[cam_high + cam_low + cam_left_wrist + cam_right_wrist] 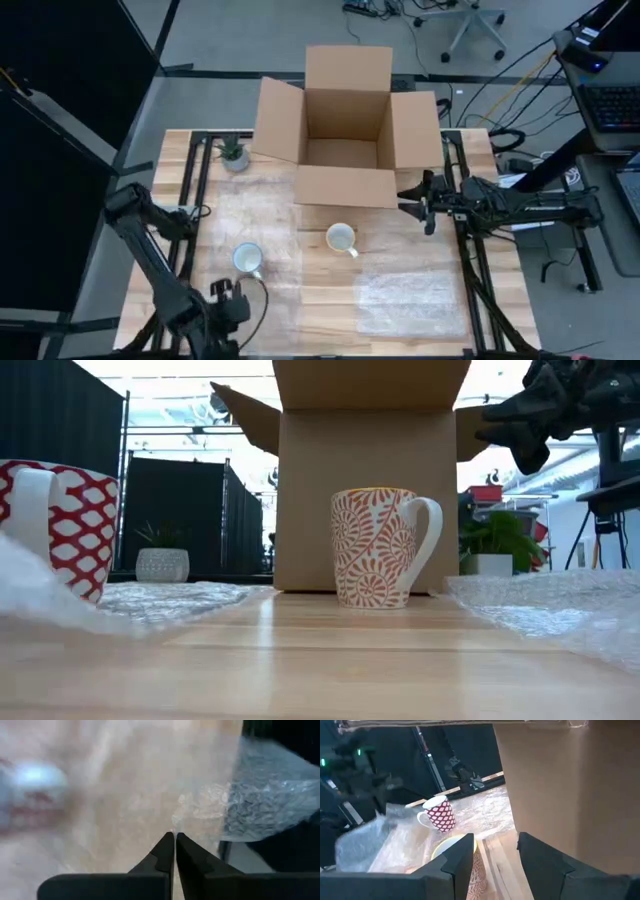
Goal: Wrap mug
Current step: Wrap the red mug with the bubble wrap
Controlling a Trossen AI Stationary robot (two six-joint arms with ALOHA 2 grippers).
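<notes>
- Two mugs: a red lattice mug [247,259] and an orange leaf-patterned mug [341,238].
- Two bubble wrap sheets: left sheet [255,210], right sheet [410,302].
- One cardboard box [345,125].
- One potted plant [233,153].
- One table [330,290].

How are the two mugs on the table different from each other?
The red mug has a red and white lattice pattern; the orange mug has orange leafy swirls. The red mug stands on the bubble wrap on the left; the orange mug stands on bare wood near the cardboard box. The red mug is nearer the left gripper; the orange mug is nearer the right gripper. Both stand upright and have white handles.
</notes>
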